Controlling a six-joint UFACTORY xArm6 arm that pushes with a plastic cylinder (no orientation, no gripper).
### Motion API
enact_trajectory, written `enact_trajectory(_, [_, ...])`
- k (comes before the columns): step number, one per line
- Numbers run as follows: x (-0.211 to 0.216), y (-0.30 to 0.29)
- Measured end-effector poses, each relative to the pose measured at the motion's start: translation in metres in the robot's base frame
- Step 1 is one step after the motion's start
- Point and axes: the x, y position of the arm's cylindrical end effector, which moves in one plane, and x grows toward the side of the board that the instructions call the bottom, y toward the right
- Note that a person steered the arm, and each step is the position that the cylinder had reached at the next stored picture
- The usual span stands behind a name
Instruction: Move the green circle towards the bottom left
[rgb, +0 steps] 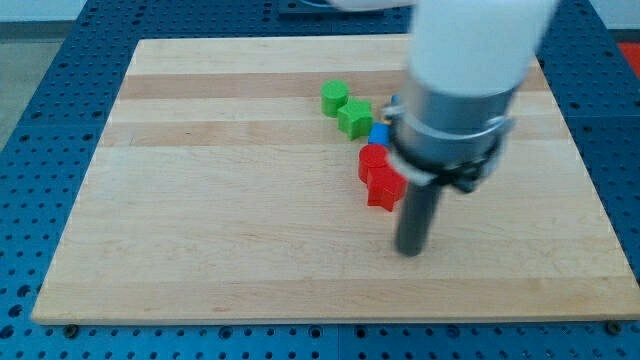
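Note:
The green circle (334, 97) lies on the wooden board (230, 200) near the view's top centre. A green star-like block (355, 119) touches it on its lower right. My tip (410, 250) is on the board, well below and to the right of the green circle, just right of and below the red blocks. A small blue block (378, 135) shows beside the arm, partly hidden. Two red blocks (372, 160) (384, 187) lie below it, close together.
The arm's white and grey body (465, 90) covers the board's upper right and hides anything behind it. Blue perforated table (40, 120) surrounds the board on all sides.

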Motion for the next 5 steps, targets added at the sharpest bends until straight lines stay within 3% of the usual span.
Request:
enact_trajectory(2, [-0.006,-0.129])
enact_trajectory(4, [-0.080,-0.129])
enact_trajectory(5, [-0.096,-0.115])
